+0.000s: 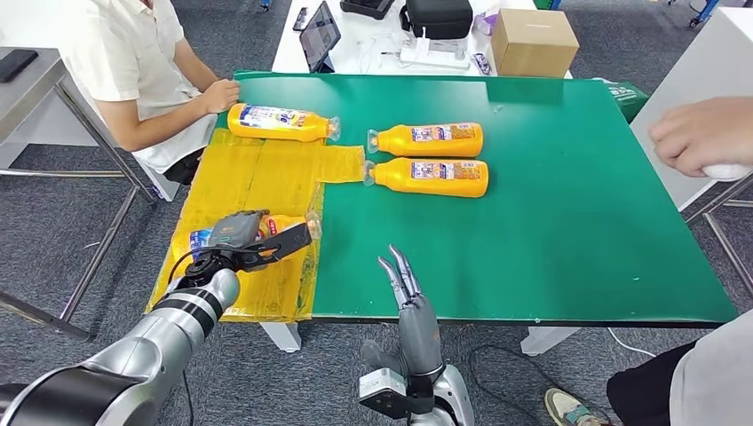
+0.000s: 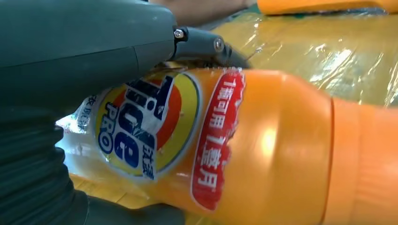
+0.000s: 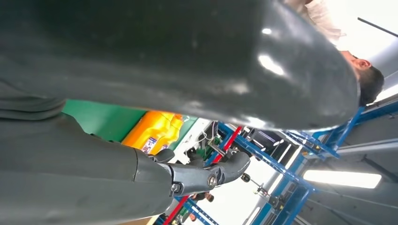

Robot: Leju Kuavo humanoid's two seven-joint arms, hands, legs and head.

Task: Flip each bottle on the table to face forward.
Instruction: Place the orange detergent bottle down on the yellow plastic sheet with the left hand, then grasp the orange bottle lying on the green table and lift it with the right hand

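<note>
My left hand grips an orange detergent bottle lying on the yellow taped strip at the table's near left; the left wrist view shows its front label and the fingers wrapped over it. Three more orange bottles lie on their sides: one at the far left next to a person's hand, and two side by side in the middle, caps pointing left. My right hand hovers open at the near edge, fingers straight, holding nothing. An orange bottle appears past its fingers.
A person in a white shirt sits at the far left, hand on the green table. Another person's hand rests at the right. A cardboard box, a tablet and a black bag stand behind the table.
</note>
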